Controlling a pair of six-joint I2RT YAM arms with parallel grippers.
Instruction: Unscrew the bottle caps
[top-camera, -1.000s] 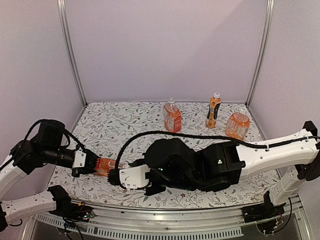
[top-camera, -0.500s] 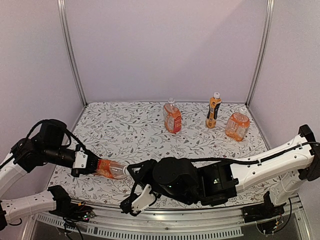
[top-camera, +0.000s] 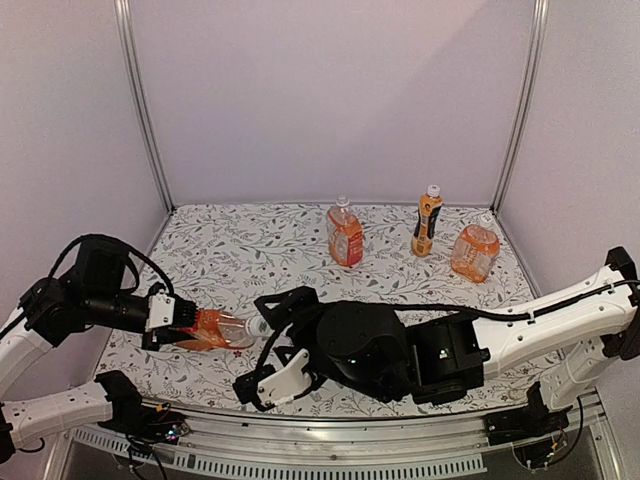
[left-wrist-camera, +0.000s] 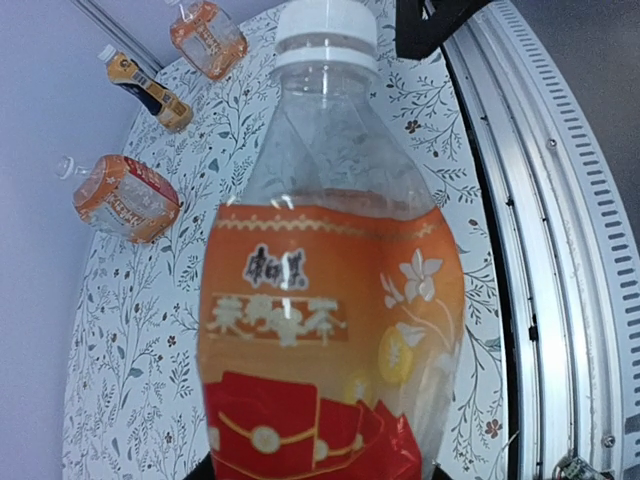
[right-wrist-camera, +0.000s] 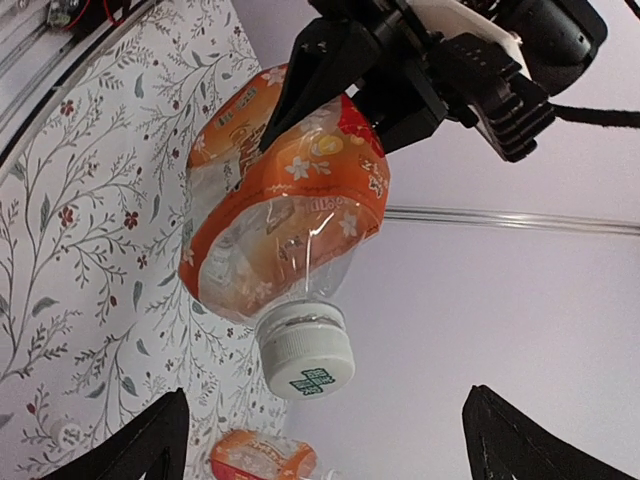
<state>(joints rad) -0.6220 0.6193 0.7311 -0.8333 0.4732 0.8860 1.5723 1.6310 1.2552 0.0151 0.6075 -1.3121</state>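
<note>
Floral table (top-camera: 240, 250), cap (right-wrist-camera: 305, 352) top print, right wrist only

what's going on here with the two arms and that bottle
The left gripper is shut on a squat orange-drink bottle, holding it sideways near the front of the table, with its neck toward the other arm. The right gripper is open, its fingers spread on either side of the white cap without touching it. The cap is on the bottle. A second squat bottle, a tall slim bottle and a third squat bottle stand at the far side.
</note>
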